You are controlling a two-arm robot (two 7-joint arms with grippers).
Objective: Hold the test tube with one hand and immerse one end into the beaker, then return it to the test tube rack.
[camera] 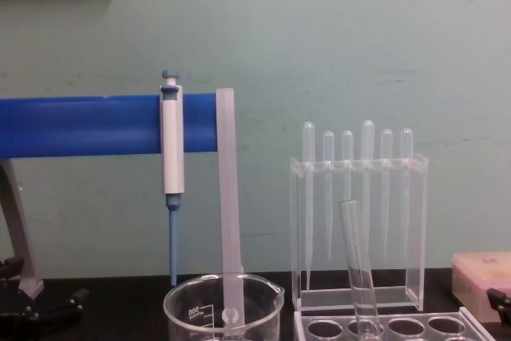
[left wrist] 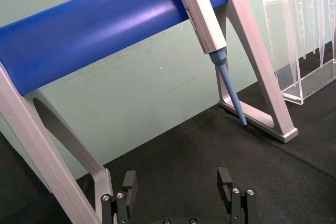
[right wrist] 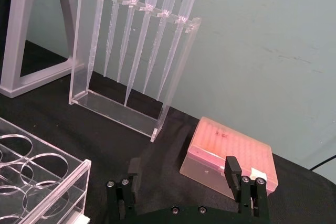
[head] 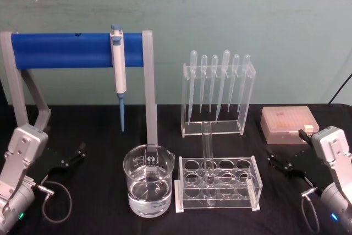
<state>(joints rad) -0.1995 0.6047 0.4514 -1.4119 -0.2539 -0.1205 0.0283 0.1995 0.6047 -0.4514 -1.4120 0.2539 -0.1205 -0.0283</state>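
Test tube stands in rack beside beaker; L gripper & R gripper fingers apart, empty.

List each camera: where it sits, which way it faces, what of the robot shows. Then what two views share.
Head: high, looking down at the table; left gripper and right gripper, open, at lower corners.
Chest: low, looking forward across the table; grippers at its lower edges.
Left wrist: on left arm, facing the pipettor; own fingers.
Right wrist: on right arm, facing the pipette rack; own fingers.
Head and chest share the beaker and test tube.
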